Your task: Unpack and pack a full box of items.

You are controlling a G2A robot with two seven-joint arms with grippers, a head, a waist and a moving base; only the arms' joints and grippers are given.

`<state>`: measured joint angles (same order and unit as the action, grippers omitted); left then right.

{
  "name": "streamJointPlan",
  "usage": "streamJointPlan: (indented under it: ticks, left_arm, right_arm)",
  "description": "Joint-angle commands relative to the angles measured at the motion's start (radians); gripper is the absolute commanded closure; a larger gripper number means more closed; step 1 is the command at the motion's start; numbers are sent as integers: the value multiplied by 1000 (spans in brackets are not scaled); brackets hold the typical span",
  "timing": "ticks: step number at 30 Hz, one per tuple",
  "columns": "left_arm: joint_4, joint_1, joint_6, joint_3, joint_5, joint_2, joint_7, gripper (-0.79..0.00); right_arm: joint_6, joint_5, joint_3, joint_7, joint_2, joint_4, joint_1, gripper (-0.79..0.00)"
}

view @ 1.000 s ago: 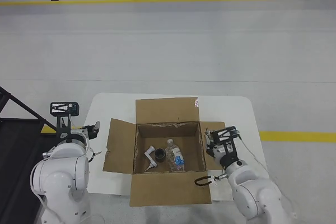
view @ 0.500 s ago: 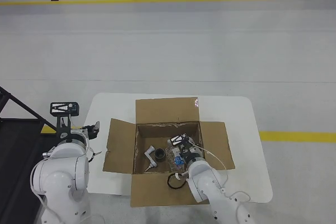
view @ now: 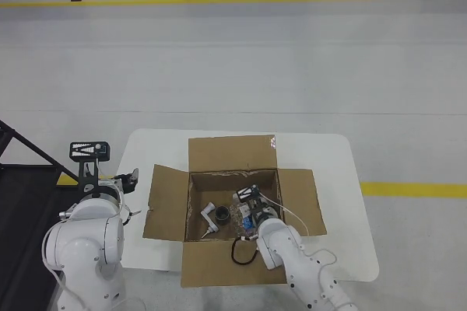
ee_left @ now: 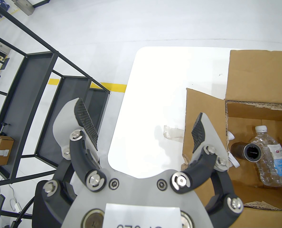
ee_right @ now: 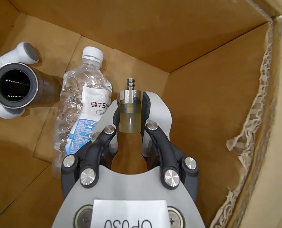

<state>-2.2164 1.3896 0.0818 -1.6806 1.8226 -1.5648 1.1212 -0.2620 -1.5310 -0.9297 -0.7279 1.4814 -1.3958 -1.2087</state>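
Note:
An open cardboard box (view: 218, 264) stands on the white table (view: 338, 163). On its floor lie a clear plastic bottle (ee_right: 82, 100) with a white cap, a dark metal tube (ee_right: 15, 88) and a white plastic fitting (ee_right: 24, 52). My right gripper (ee_right: 131, 105) is low inside the box beside the bottle, shut on a small cylinder (ee_right: 129, 113) with a steel collar and a threaded stud. In the top view the right gripper (view: 249, 204) is over the bottle (view: 245, 221). My left gripper (ee_left: 141, 122) hangs open over the table's left edge, beside the box (ee_left: 255, 77).
A black metal rack (view: 8, 194) stands left of the table, with a small brown carton (ee_left: 1, 147) on one of its shelves. The box flaps (view: 165, 202) are folded outward on all sides. A scrap of clear tape (ee_left: 171, 132) lies by the left flap.
My right arm has swung from outside the box's right flap into the box and now sits low beside the bottle. The left arm has not moved.

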Motion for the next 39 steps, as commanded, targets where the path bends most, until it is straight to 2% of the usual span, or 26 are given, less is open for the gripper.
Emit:
streamJointPlan:
  ticks: [1, 10, 13, 15, 16, 18, 21, 27, 31, 35, 36, 38, 39]
  left_arm:
    - [0, 0, 0, 0, 0, 0, 0, -785]
    - [0, 0, 0, 0, 0, 0, 0, -785]
    - [0, 0, 0, 0, 0, 0, 0, -785]
    - [0, 0, 0, 0, 0, 0, 0, -785]
    - [0, 0, 0, 0, 0, 0, 0, -785]
    - [0, 0, 0, 0, 0, 0, 0, -785]
    - [0, 0, 0, 0, 0, 0, 0, -785]
    - [0, 0, 0, 0, 0, 0, 0, -785]
    - [0, 0, 0, 0, 0, 0, 0, -785]
    - [0, 0, 0, 0, 0, 0, 0, -785]
    - [0, 0, 0, 0, 0, 0, 0, -785]
    - [0, 0, 0, 0, 0, 0, 0, -785]
    - [0, 0, 0, 0, 0, 0, 0, -785]
  right_arm:
    - [6, 20, -6, -6, 2, 11, 6, 0]
    - [25, 40, -11, -41, 11, 56, 28, 0]
    - [25, 38, -10, -43, 14, 66, 31, -89]
    - [26, 38, -10, -43, 15, 70, 33, -102]
    - [26, 37, -11, -43, 16, 73, 34, -163]
    - [25, 36, -12, -44, 17, 76, 35, -231]
    - [25, 38, -16, -44, 19, 76, 35, -277]
    - [30, 42, -33, -46, 19, 43, 23, -317]
    - [47, 78, -69, -33, 13, -65, -10, -354]
    - [103, 125, -152, -10, -6, -269, -95, -382]
    - [122, 155, -183, -5, -11, -321, -121, -409]
    - [167, 312, -268, 15, -19, -413, -179, -603]
    - [193, 397, -319, 18, -23, -440, -203, -579]
